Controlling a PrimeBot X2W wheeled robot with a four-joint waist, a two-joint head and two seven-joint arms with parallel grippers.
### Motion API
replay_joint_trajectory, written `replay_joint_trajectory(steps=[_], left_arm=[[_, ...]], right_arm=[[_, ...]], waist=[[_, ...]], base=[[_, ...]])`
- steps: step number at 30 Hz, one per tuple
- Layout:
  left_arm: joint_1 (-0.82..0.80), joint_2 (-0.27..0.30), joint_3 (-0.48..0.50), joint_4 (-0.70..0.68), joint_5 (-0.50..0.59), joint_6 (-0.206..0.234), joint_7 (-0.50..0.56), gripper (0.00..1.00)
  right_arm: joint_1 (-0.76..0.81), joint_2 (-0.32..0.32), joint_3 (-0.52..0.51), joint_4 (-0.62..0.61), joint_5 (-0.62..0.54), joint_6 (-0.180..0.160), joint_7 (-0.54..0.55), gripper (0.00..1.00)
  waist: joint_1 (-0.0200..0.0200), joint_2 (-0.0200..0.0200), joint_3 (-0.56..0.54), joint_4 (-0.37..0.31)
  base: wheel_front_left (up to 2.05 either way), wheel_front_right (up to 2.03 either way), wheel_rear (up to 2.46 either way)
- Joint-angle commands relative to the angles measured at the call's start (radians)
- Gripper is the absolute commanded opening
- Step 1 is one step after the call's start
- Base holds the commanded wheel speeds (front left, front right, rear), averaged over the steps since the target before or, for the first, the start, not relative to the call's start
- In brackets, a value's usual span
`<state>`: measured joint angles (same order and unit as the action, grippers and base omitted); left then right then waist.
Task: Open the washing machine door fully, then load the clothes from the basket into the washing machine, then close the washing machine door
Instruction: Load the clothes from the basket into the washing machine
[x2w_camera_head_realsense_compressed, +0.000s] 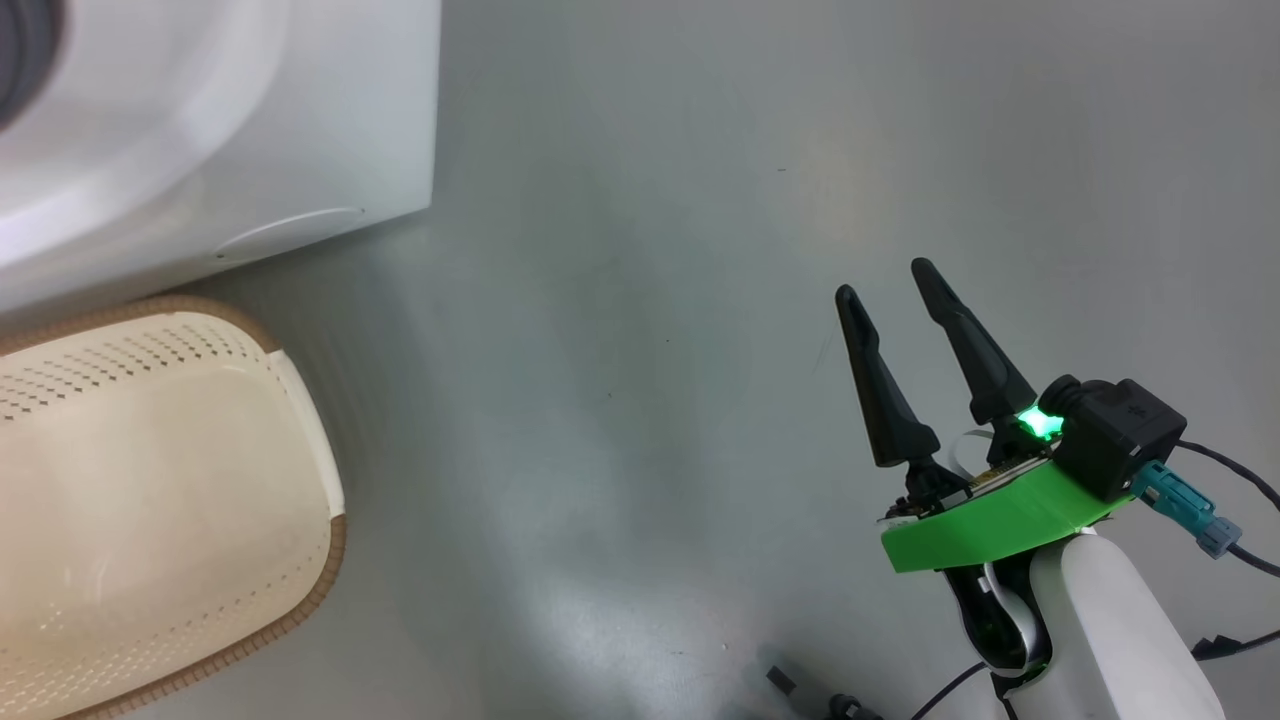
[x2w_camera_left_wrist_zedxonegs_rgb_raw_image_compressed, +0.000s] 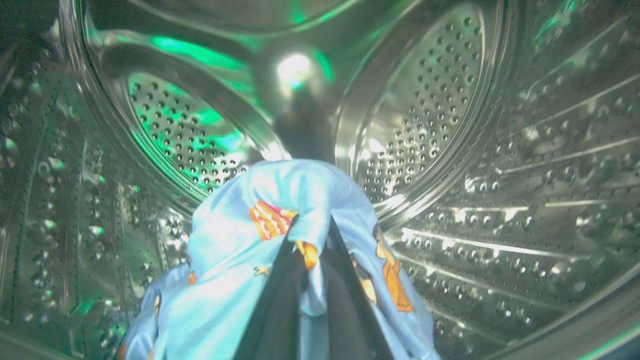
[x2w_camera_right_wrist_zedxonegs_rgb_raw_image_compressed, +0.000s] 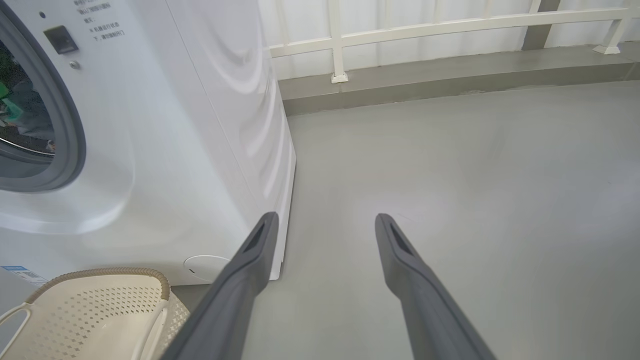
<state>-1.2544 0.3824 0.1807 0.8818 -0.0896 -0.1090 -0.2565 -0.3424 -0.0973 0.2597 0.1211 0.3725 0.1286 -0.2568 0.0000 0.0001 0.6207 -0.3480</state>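
Dark fingers (x2w_camera_left_wrist_zedxonegs_rgb_raw_image_compressed: 272, 310) of the left gripper (x2w_camera_left_wrist_zedxonegs_rgb_raw_image_compressed: 312, 225) pinch a light blue garment (x2w_camera_left_wrist_zedxonegs_rgb_raw_image_compressed: 225, 250) printed with orange-brown cartoon figures, inside the perforated steel drum (x2w_camera_left_wrist_zedxonegs_rgb_raw_image_compressed: 500, 200). Fingers of the right gripper (x2w_camera_right_wrist_zedxonegs_rgb_raw_image_compressed: 326, 217) stand spread above the grey floor (x2w_camera_right_wrist_zedxonegs_rgb_raw_image_compressed: 475, 175). The big white washing machine (x2w_camera_right_wrist_zedxonegs_rgb_raw_image_compressed: 200, 150) bears a blue label sticker (x2w_camera_right_wrist_zedxonegs_rgb_raw_image_compressed: 20, 272), too small to read. The cream-white perforated plastic basket (x2w_camera_right_wrist_zedxonegs_rgb_raw_image_compressed: 100, 305) stands just beside its front.

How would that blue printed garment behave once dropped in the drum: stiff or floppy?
Probably floppy: the garment drapes in soft folds over the shut left gripper. Likely light, since one small pinch seems to carry it. It should slump in a heap rather than roll, though the polished steel drum may let it slide.
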Motion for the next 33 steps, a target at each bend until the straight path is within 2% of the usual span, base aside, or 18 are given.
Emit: replay_joint_trajectory(steps=[1, 2, 3, 6, 7, 16, 21, 33], left_arm=[[0.001, 0.059, 0.008, 0.005, 0.005, 0.008, -0.005, 0.00], [-0.004, 0.063, 0.004, 0.026, 0.008, 0.007, -0.005, 0.01], [-0.010, 0.066, -0.001, 0.047, 0.011, 0.007, -0.005, 0.18], [-0.030, 0.065, -0.023, 0.118, 0.019, 0.000, -0.005, 0.93], [-0.037, 0.065, -0.022, 0.140, 0.015, 0.001, -0.005, 1.00], [-0.089, 0.067, -0.033, 0.317, 0.003, 0.004, -0.004, 1.00], [-0.097, 0.055, -0.040, 0.346, -0.009, -0.002, -0.005, 1.00], [0.021, 0.006, -0.017, 0.158, -0.075, -0.018, -0.005, 1.00]], right_arm=[[0.010, 0.001, 0.019, -0.018, 0.011, 0.002, -0.005, 1.00], [0.010, 0.001, 0.020, -0.017, 0.011, 0.002, -0.005, 1.00], [0.009, 0.001, 0.021, -0.016, 0.011, 0.002, -0.005, 1.00], [0.008, 0.000, 0.017, -0.016, 0.011, 0.002, -0.005, 1.00], [0.007, 0.000, 0.016, -0.016, 0.010, 0.002, -0.005, 1.00], [0.006, -0.006, 0.013, -0.015, 0.008, 0.002, -0.005, 1.00], [0.007, -0.015, 0.008, -0.016, 0.007, 0.002, -0.005, 1.00], [0.001, -0.026, -0.010, -0.024, 0.003, 0.002, -0.005, 1.00]], waist=[[0.0000, -0.0001, 0.000, -0.001], [0.0000, -0.0001, 0.000, -0.001], [0.0000, -0.0001, 0.000, 0.000], [0.0000, -0.0001, -0.001, 0.007], [0.0000, -0.0001, -0.001, 0.011], [0.0000, -0.0001, -0.020, 0.036], [0.0000, -0.0001, -0.027, 0.052], [0.0000, -0.0001, -0.034, 0.082]], base=[[0.00, 0.00, 0.00], [0.00, 0.00, 0.00], [0.00, 0.00, 0.00], [0.00, 0.00, 0.00], [0.00, 0.00, 0.00], [0.00, 0.00, 0.00], [0.00, 0.00, 0.00], [0.00, 0.00, 0.00]])
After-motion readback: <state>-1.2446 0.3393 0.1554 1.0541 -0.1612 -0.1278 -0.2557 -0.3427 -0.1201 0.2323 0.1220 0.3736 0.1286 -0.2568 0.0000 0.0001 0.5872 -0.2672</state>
